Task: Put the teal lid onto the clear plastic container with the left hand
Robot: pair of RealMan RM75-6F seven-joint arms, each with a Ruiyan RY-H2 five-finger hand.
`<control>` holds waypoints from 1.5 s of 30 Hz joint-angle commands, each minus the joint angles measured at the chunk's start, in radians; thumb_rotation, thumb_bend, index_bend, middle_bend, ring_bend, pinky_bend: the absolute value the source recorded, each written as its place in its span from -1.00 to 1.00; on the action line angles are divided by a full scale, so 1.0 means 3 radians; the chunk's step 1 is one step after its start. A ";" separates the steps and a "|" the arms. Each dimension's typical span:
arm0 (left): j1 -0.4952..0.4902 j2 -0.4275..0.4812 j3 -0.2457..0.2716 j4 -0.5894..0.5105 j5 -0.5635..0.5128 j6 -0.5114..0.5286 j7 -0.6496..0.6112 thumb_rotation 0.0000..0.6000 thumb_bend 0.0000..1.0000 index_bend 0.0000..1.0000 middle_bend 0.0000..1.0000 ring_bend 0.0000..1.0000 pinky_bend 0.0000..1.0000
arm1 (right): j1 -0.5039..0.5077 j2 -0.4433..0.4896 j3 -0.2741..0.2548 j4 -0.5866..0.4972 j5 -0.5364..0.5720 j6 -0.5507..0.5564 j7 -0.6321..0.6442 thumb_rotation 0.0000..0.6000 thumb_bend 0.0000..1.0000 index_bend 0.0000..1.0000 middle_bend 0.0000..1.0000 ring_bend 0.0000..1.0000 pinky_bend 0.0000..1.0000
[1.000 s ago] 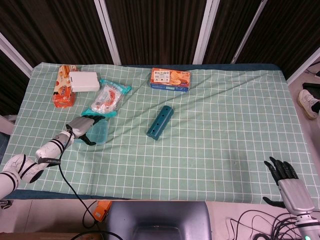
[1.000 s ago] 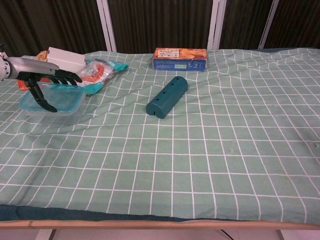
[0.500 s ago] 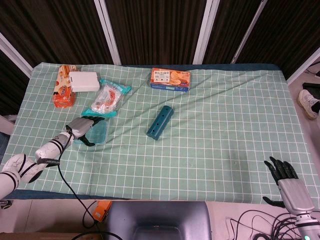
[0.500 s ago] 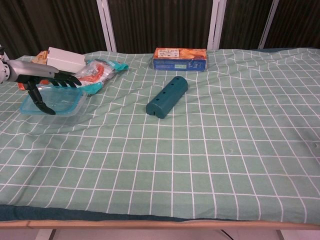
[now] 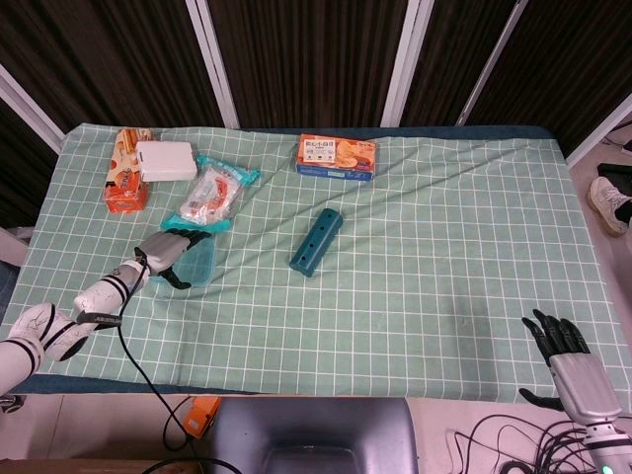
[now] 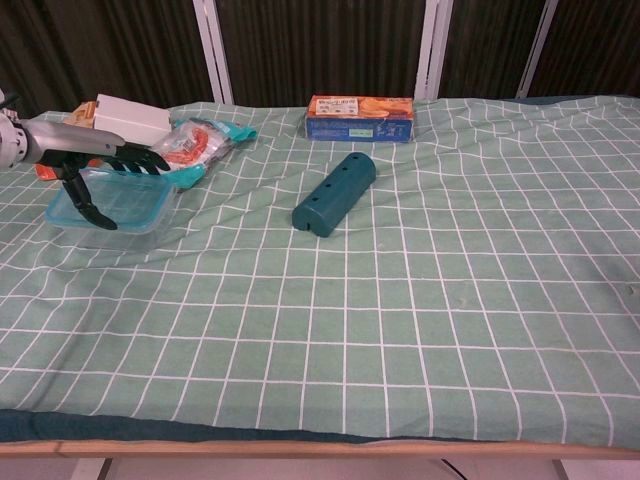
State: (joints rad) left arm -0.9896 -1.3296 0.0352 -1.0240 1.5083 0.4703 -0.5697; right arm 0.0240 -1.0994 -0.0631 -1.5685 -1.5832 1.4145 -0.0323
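Fingers (image 6: 135, 157) of the left hand (image 6: 95, 170) are curling over the teal lid (image 6: 112, 203), pressing it on the clear plastic container (image 5: 197, 265) at the frame's left. Uneven pressing could be leaving one corner unseated. Right hand (image 5: 565, 354) is idling, spread, at the lower right.

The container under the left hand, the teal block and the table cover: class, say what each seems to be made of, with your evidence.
Container: clear plastic with a teal rim; the cloth shows through it.
Teal block: probably hard plastic, matte, with neat round holes; painted wood is possible.
Table cover: woven fabric; it wrinkles and hangs over the edge.
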 commanded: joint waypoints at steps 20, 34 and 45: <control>-0.0018 0.0018 -0.0063 -0.0117 -0.0167 -0.0087 0.0264 1.00 -0.50 -1.00 -0.01 -0.06 -0.11 | -0.0003 0.0011 -0.0005 0.0002 -0.0009 0.0009 0.0018 1.00 -0.77 -1.00 -1.00 -1.00 -1.00; -0.0006 0.0010 -0.0108 -0.0151 -0.0264 -0.0119 0.0438 1.00 -0.51 -1.00 -0.01 -0.06 -0.11 | -0.0003 0.0012 -0.0005 -0.0001 -0.0011 0.0010 0.0015 1.00 -0.77 -1.00 -1.00 -1.00 -1.00; 0.0014 -0.0017 -0.0124 -0.0129 -0.0304 -0.0153 0.0487 1.00 -0.51 -1.00 -0.01 -0.06 -0.11 | -0.0007 0.0015 -0.0006 0.0000 -0.0016 0.0021 0.0027 1.00 -0.77 -1.00 -1.00 -1.00 -1.00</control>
State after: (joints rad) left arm -0.9856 -1.3344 -0.0017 -1.0627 1.4171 0.4246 -0.4238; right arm 0.0219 -1.0947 -0.0649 -1.5685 -1.5879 1.4207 -0.0244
